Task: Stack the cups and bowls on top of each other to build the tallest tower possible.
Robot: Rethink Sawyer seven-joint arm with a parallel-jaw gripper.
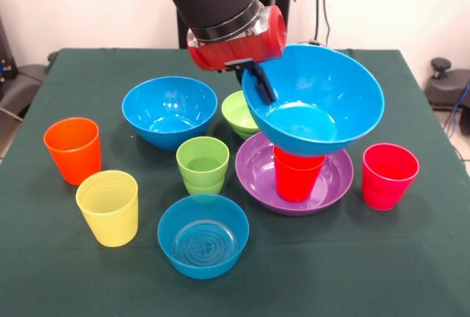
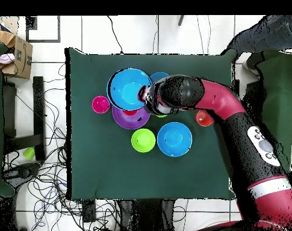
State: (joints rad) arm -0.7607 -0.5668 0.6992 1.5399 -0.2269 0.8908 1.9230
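Front view shows my pincer (image 1: 261, 82) pinching the rim of a large glossy blue plastic bowl (image 1: 316, 100), tilted with its mouth toward the camera, its underside just above or touching a red ribbed plastic cup (image 1: 297, 176); I cannot tell which. That cup stands upright in the wide purple plastic bowl (image 1: 257, 166) on the green counter (image 1: 367, 258). As I judge it, the move turns on this: the cup lies directly below the held bowl, and the bowl needs levelling and centring over it.

Tilted bowl (image 1: 316, 100) above cup (image 1: 297, 175) standing in wide bowl (image 1: 258, 172), other cups and bowls around
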